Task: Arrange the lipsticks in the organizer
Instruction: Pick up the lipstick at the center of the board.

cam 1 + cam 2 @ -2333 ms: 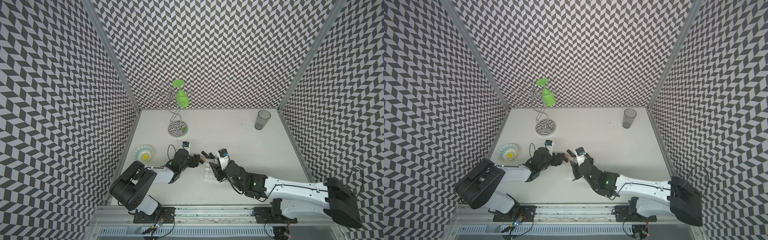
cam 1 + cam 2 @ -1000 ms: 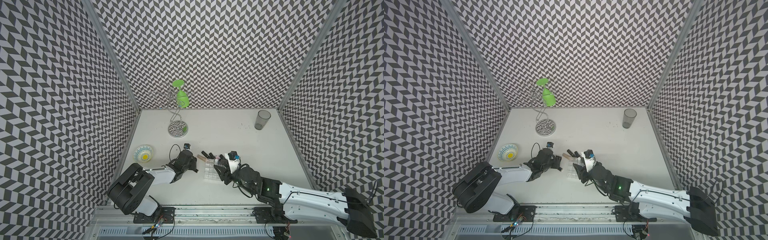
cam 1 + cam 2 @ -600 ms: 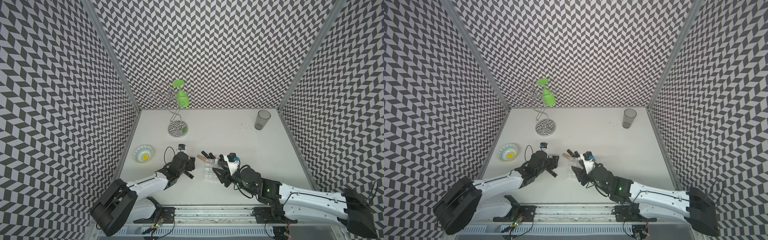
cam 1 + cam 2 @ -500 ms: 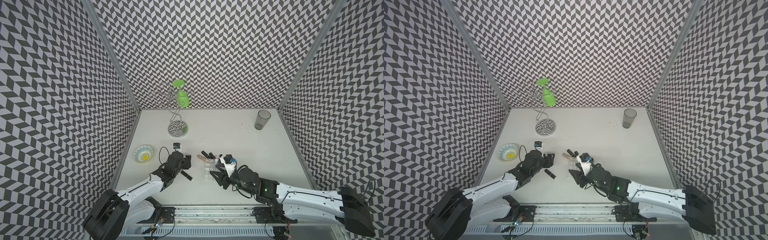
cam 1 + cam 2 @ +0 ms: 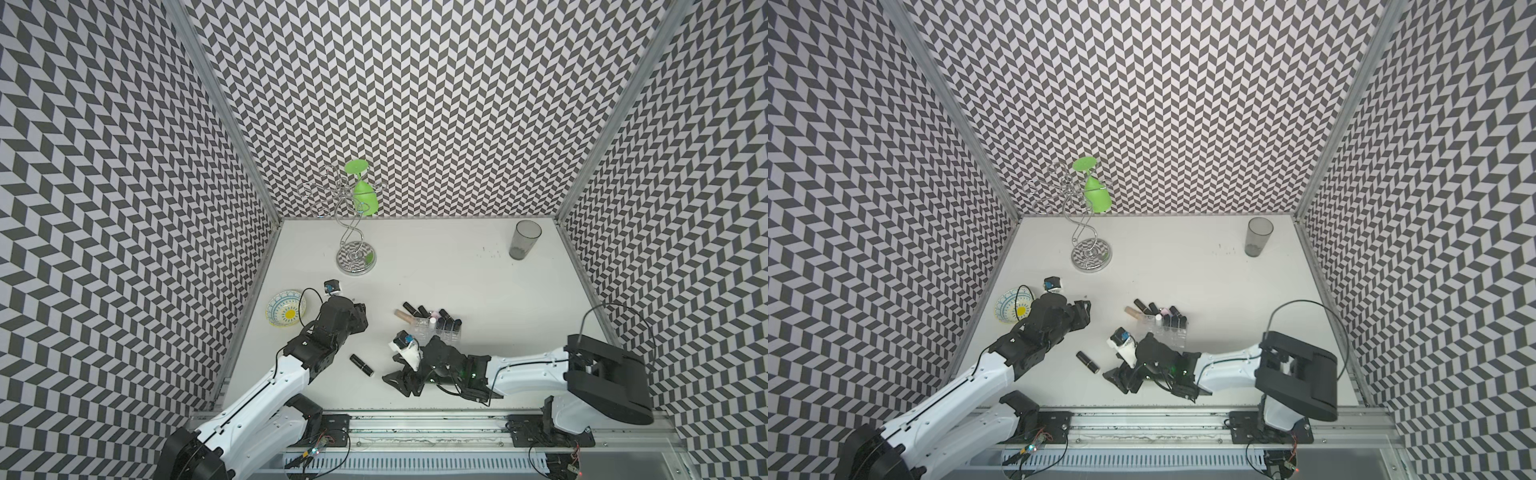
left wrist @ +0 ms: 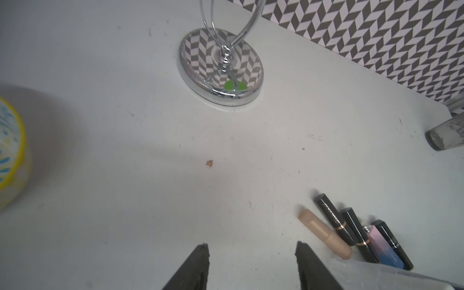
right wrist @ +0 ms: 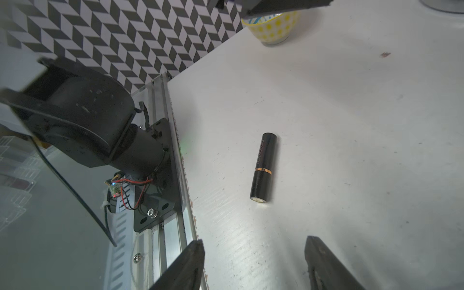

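Observation:
The clear organizer [image 5: 437, 332] stands mid-table with several lipsticks in its far cells: black ones [image 5: 448, 319], a beige one [image 5: 404, 316] and a pink one [image 5: 432, 321]. In the left wrist view they show as the beige tube [image 6: 324, 237], black tubes [image 6: 332, 219] and the pink tube [image 6: 380, 247]. One black lipstick [image 5: 361, 365] [image 5: 1087, 361] [image 7: 263, 167] lies loose on the table between the arms. My left gripper [image 5: 360, 316] [image 6: 252, 247] is open and empty, left of the organizer. My right gripper [image 5: 401, 384] [image 7: 254, 241] is open and empty, just right of the loose lipstick.
A yellow-and-blue bowl [image 5: 286, 308] sits at the left edge beside the left arm. A chrome stand [image 5: 356, 257] holding a green glass is at the back, and a grey tumbler [image 5: 524, 240] at the back right. The front rail [image 5: 415, 415] runs close under the right gripper.
The left gripper drew back leftward. The right arm swung from the organizer toward the front, and its jaws opened wider.

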Controlling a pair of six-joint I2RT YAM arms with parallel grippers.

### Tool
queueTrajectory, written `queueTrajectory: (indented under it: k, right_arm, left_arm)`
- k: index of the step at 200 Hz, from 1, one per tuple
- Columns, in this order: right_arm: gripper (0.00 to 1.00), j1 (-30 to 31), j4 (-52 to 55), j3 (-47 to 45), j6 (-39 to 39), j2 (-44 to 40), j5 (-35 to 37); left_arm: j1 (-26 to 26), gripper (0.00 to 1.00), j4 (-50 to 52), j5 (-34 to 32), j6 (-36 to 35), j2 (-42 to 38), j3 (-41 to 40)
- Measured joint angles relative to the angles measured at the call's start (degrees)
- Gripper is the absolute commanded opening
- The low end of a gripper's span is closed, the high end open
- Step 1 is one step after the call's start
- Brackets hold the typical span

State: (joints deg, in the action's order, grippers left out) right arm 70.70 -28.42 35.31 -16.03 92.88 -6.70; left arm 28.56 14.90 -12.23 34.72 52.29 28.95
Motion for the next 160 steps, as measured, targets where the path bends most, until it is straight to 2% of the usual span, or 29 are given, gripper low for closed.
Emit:
queueTrajectory:
  k: [71, 109, 128, 160]
  right_arm:
    - [0.71, 5.6, -1.7, 11.8, 0.6, 14.4, 0.3]
    - [0.66, 8.0, 0.3, 17.7, 1.0, 21.5, 3.1]
    - [0.60, 8.9, 0.9, 20.8, 1.5, 23.9, 6.0]
    - [0.43, 9.3, 1.3, 23.4, 2.0, 26.2, 9.7]
  left_arm:
    - [-9.7, 0.64, -7.4, 9.7, -2.8, 6.9, 0.1]
    - [-11.0, 0.64, -10.6, 12.5, -3.8, 7.4, -0.5]
    - [-11.0, 0.64, -11.7, 13.5, -4.2, 7.5, -0.8]
    - [-11.0, 0.64, -12.7, 14.7, -4.6, 7.6, -1.4]
